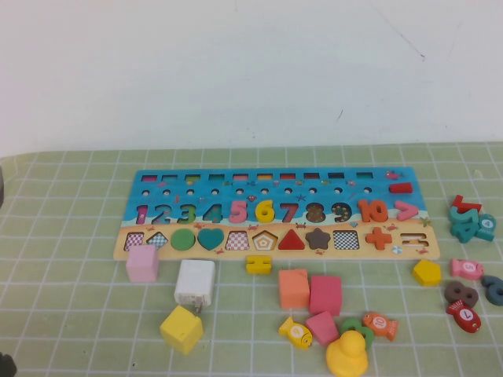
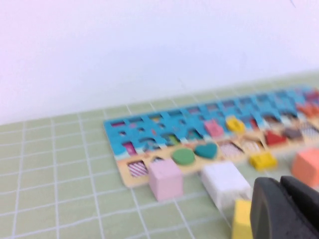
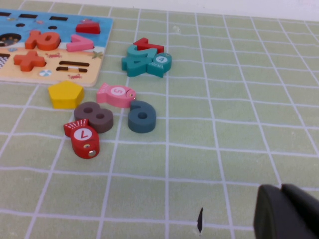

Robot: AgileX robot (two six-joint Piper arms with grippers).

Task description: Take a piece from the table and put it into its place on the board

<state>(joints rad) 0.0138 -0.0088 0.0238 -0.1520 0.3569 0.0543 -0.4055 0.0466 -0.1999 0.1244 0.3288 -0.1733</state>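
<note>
The board (image 1: 149,180) carries a row of digits reading 1, 2, 3, 4, 5, 6, 7, 8, 9, 10, the yellow 6 (image 1: 265,210) seated near the middle, followed at three o'clock by a pink ">" sign (image 1: 405,210), with an orange "+" (image 1: 378,237) and an "=" cut-out (image 1: 412,239) just below. Off the board toward three o'clock lie a teal fish (image 3: 160,62) marked 4, a pink fish (image 3: 116,94) marked 5, a red fish (image 3: 83,137) marked 7, a loose brown 8 (image 3: 93,116) and a loose blue 9 (image 3: 142,116). The number discs on the yellow fish (image 1: 295,331) and orange fish (image 1: 380,323) at five o'clock cannot be read.
</note>
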